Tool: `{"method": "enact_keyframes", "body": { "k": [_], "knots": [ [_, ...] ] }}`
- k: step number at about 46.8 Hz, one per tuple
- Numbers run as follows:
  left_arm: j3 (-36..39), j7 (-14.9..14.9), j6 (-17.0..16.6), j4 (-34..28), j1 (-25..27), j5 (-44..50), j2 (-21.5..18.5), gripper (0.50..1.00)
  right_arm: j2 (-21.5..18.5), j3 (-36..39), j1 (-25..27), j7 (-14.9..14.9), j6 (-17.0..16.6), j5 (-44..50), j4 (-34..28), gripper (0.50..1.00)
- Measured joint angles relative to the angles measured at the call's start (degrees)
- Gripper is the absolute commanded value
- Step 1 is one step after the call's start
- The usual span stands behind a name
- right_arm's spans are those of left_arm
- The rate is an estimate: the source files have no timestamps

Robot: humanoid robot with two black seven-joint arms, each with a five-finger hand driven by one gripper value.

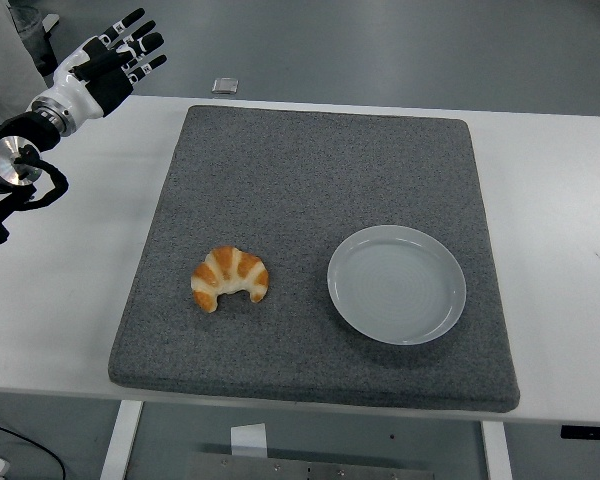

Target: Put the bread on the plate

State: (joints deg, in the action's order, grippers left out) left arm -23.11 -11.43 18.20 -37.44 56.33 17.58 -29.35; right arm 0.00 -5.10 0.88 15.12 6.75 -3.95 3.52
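- Left hand [115, 55]: black-and-white five-fingered hand at the top-left corner, fingers [140, 42] straight and slightly apart, pointing up-right. Nothing in them.
- Thumb hard to make out from this angle; only the four long fingers with white knuckle segments read clearly.
- Hand sits over the far-left edge of the white table [70, 250], clear of the mat, well apart from the bread.
- Behind the hand: white wrist cuff, then a silver round joint [10, 165] and black forearm links. The arm is cut off by the left picture edge; elbow and upper arm not visible.
- Right arm is out of frame.
- Golden-brown crescent-shaped croissant with pale stripes [230, 278]: lies flat on the dark grey speckled foam mat [320, 160], front-left part, ends of the crescent pointing toward the near edge.
- Round pale grey-blue ceramic plate [350, 290]: on the same mat, to the croissant's right, near but not touching. Nothing on it.
- Mat's corners are all in view; the table is cut off left and right.
- Small grey square object [225, 85] on the floor beyond the table's far edge; too small to identify.
- Top-left corner: a bit of white fabric [5, 60], cropped, can't tell what it is.
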Motion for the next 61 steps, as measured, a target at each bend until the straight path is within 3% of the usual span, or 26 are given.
{"method": "enact_keyframes", "body": {
  "k": [34, 40, 47, 54, 61],
  "knots": [
    [0.4, -0.2, 0.8, 0.5, 0.3, -0.9, -0.6, 1.000, 0.0, 0.0, 0.0, 0.0, 0.0, 0.0, 0.0, 0.932],
    [0.6, -0.2, 3.3, 0.3, 1.2, -7.9, -1.0, 1.000, 0.0, 0.0, 0.0, 0.0, 0.0, 0.0, 0.0, 0.932],
    [0.3, -0.5, 3.7, -0.1, 2.5, -22.0, -1.8, 1.000, 0.0, 0.0, 0.0, 0.0, 0.0, 0.0, 0.0, 0.932],
    [0.6, -0.6, 3.7, -0.9, 3.2, -26.8, -2.9, 1.000, 0.0, 0.0, 0.0, 0.0, 0.0, 0.0, 0.0, 0.932],
    [1.4, -0.6, 3.6, -6.9, 4.7, -32.0, -7.1, 1.000, 0.0, 0.0, 0.0, 0.0, 0.0, 0.0, 0.0, 0.932]
  ]
}}
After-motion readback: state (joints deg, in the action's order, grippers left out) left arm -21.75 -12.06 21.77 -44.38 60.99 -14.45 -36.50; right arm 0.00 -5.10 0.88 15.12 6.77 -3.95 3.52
